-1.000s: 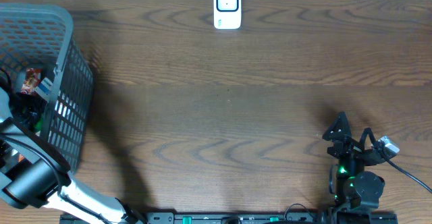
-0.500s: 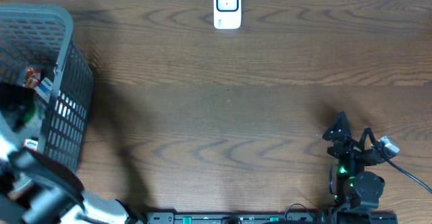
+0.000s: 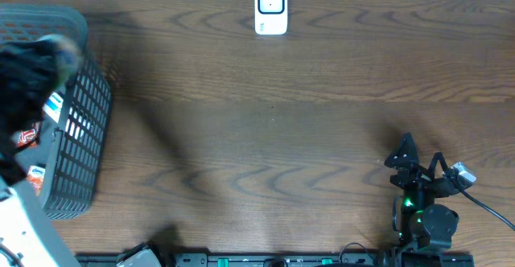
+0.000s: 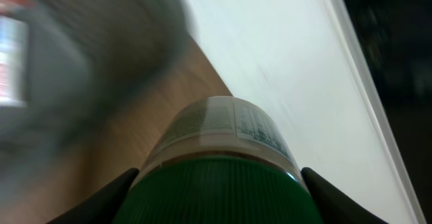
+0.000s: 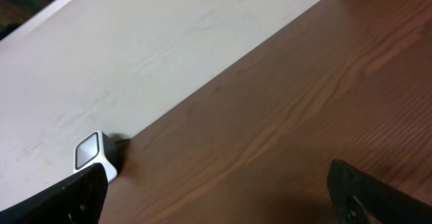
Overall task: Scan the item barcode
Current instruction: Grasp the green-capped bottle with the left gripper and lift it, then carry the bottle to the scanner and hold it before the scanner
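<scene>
On a wood-grain table [image 3: 306, 122], a dark grey, lattice-walled plastic basket [image 3: 80, 138] sits far left. Over it, the blurred left gripper [image 4: 219, 187] clamps a cylindrical bottle [image 4: 226, 126] with a ribbed green cap and pale printed label. The right gripper [image 5: 223, 197] rests wide open at near right, and a small, rounded white scanner [image 3: 271, 8] stands at the far edge.

The basket [image 3: 80, 142] stands at the table's [image 3: 282, 122] left edge, the scanner [image 3: 271, 8] midway along its far edge.
</scene>
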Controlling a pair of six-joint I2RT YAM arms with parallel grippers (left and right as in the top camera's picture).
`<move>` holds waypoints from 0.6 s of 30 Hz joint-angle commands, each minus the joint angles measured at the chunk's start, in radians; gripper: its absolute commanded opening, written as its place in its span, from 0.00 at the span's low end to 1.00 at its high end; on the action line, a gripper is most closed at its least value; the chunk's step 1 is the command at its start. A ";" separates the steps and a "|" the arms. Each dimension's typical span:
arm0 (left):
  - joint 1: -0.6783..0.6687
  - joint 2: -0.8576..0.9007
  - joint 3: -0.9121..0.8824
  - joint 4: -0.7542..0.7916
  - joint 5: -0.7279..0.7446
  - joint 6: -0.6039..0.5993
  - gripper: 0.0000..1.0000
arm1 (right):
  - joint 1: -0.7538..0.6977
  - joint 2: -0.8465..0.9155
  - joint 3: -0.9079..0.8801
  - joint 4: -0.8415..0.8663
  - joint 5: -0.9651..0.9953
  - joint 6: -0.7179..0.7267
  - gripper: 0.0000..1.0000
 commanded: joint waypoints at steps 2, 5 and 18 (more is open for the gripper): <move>-0.270 0.021 0.006 -0.023 -0.119 -0.019 0.63 | -0.014 -0.003 -0.001 -0.005 -0.001 -0.008 0.99; -0.461 0.078 0.002 -0.051 -0.296 -0.018 0.63 | -0.014 -0.003 -0.001 -0.005 -0.001 -0.008 0.99; -0.855 0.523 -0.002 -0.037 -0.393 0.318 0.63 | -0.014 -0.003 -0.001 -0.004 -0.002 -0.008 0.99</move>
